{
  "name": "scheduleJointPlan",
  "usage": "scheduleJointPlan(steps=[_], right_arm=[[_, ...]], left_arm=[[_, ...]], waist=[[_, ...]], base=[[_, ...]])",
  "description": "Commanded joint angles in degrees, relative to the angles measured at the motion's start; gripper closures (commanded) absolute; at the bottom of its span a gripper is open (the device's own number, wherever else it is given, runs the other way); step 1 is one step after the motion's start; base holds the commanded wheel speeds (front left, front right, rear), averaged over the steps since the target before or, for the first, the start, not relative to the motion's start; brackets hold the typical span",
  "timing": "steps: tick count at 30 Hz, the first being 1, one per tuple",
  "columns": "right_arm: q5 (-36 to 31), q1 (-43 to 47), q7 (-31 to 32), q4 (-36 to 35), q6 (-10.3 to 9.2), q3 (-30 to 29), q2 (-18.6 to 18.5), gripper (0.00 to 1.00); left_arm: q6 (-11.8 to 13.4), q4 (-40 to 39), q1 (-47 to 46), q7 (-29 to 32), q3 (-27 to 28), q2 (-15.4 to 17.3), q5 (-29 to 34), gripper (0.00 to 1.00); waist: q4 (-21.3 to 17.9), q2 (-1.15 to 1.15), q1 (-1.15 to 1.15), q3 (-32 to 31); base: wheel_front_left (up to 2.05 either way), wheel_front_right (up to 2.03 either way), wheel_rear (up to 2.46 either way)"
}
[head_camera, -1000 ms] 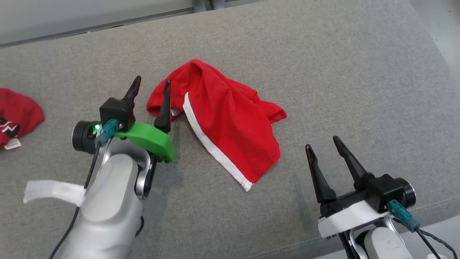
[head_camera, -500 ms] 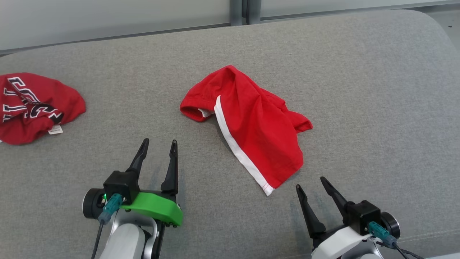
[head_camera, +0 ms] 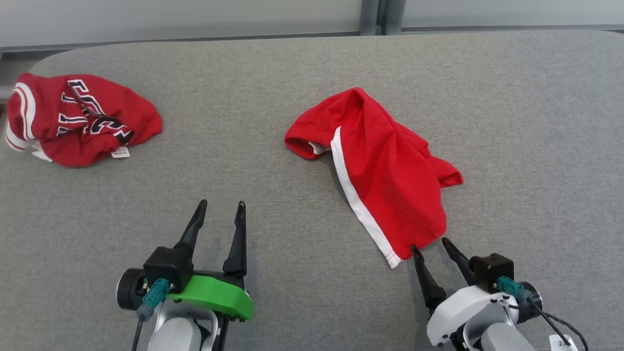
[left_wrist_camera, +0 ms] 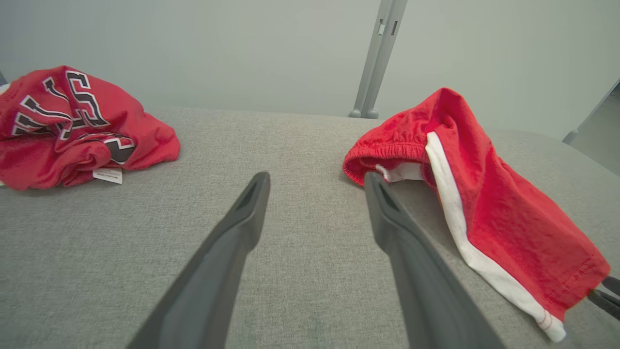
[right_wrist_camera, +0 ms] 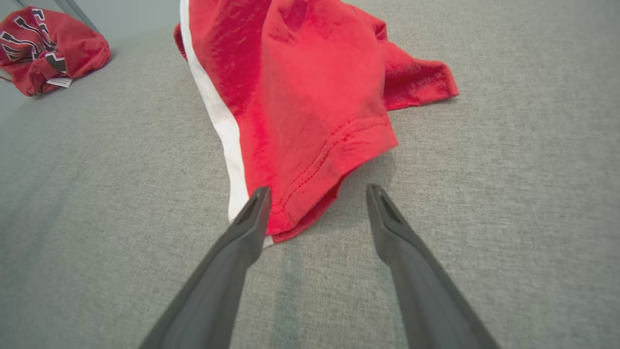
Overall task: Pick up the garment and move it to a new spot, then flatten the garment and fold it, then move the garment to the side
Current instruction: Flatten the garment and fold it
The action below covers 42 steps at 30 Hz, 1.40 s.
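Ahead and to the right of the left tool (head_camera: pixel 221 204), in the head view, the red garment (head_camera: pixel 390 185) lies crumpled on the grey bench (head_camera: pixel 512 122). This tool, which a second ago reached up beside the waistband, has drawn back and stands apart from the cloth, fingers moderately wide and empty. The whole picture has also shifted, so the camera has turned; the garment's folds look unchanged. The right tool (head_camera: pixel 429 244) has its tips just at the garment's near hem, also open and empty. Far to the left tool's left sits a second red garment (head_camera: pixel 83 117). In the left wrist view, the left tool (left_wrist_camera: pixel 316 179) points at bare bench, the waistband (left_wrist_camera: pixel 382 145) just beyond its right finger and the garment (left_wrist_camera: pixel 499 203) trailing off to the right. In the right wrist view, the right tool (right_wrist_camera: pixel 317 191) frames the hem (right_wrist_camera: pixel 334 140), its left finger touching or overlapping the corner. The move to a new spot looks finished; flattening probably comes next, starting from this hem.
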Motion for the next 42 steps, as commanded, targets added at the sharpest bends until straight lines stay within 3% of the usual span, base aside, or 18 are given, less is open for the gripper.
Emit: scheduleJointPlan(steps=[1, 2, 3, 4, 5, 6, 7, 14, 19, 24, 34, 42], right_arm=[[0.8, -1.3, -0.21, 1.38, 0.02, 0.06, -0.21, 0.0], [1.62, -1.75, -0.21, 2.29, 0.02, 0.26, -0.21, 0.03], [2.14, -2.14, -0.21, 3.07, 0.02, 0.4, -0.22, 0.36], [2.79, -2.6, -0.21, 3.82, 0.02, 0.53, -0.22, 0.57], [3.2, -3.12, -0.21, 4.54, 0.02, 0.63, -0.23, 0.71], [3.42, -3.6, -0.21, 5.02, 0.02, 0.69, -0.21, 0.94], [3.92, -3.9, -0.21, 5.49, 0.02, 0.59, -0.22, 1.0], [3.96, -6.0, -0.21, 5.05, 0.02, -1.83, -0.2, 1.0], [0.42, -6.76, -0.21, 2.6, 0.02, -6.01, -0.27, 1.0], [-1.7, -8.18, -0.21, 2.99, 0.02, -8.52, -3.15, 1.0], [-3.12, -15.09, 1.01, 13.32, 0.02, -10.08, -10.96, 1.0], [-3.66, -22.09, 0.62, 22.44, 0.02, -9.72, -13.99, 1.0]], left_arm=[[-0.21, -0.18, 0.45, -0.15, 0.3, -0.27, 0.48, 0.0], [-0.24, -0.22, 0.43, -0.16, 0.44, -0.31, 0.54, 0.0], [-0.24, -0.25, 0.46, -0.16, 0.55, -0.36, 0.58, 0.0], [-0.22, -0.26, 0.54, -0.16, 0.72, -0.41, 0.62, 0.0], [-0.2, -0.3, 0.63, -0.16, 0.92, -0.44, 0.61, 0.0], [-0.18, -0.25, 0.74, -0.16, 1.13, -0.46, 0.58, 0.0], [-0.18, -0.27, 0.82, -0.16, 1.4, -0.47, 0.57, 0.0], [-0.2, -0.52, 0.95, -0.16, 2.96, -0.57, 0.81, 0.0], [-0.7, -0.29, 0.83, -0.15, 2.96, -0.75, 0.99, 0.0], [-1.51, 0.0, 0.23, -0.16, 1.75, -0.93, 1.0, 0.0], [-2.45, 1.58, -1.88, -0.16, -0.71, -1.1, 0.49, 0.0], [-2.75, 2.24, -2.95, -0.16, -2.13, -1.14, 0.11, 0.0]], waist=[[1.52, 0.01, 0.0, 0.72], [1.74, 0.01, 0.0, 0.85], [1.9, 0.01, 0.0, 0.96], [1.99, 0.01, 0.0, 1.05], [2.02, 0.01, 0.0, 1.15], [1.97, 0.01, 0.0, 1.26], [1.83, 0.01, 0.0, 1.39], [-0.37, 0.01, 0.0, 2.1], [-1.98, 0.01, 0.0, 2.21], [-2.57, 0.01, 0.0, 2.37], [-1.31, 0.01, 0.0, 4.22], [-0.28, 0.01, 0.0, 5.14]], base=[[0.0, 0.0, 0.0], [0.0, 0.0, 0.0], [0.0, 0.0, 0.0], [0.0, 0.0, 0.0], [0.0, 0.0, 0.0], [0.0, 0.0, 0.0], [0.0, 0.0, 0.0], [0.0, 0.0, 0.0], [0.0, 0.0, 0.0], [0.0, 0.0, 0.0], [0.0, 0.0, 0.0], [0.0, 0.0, 0.0]])
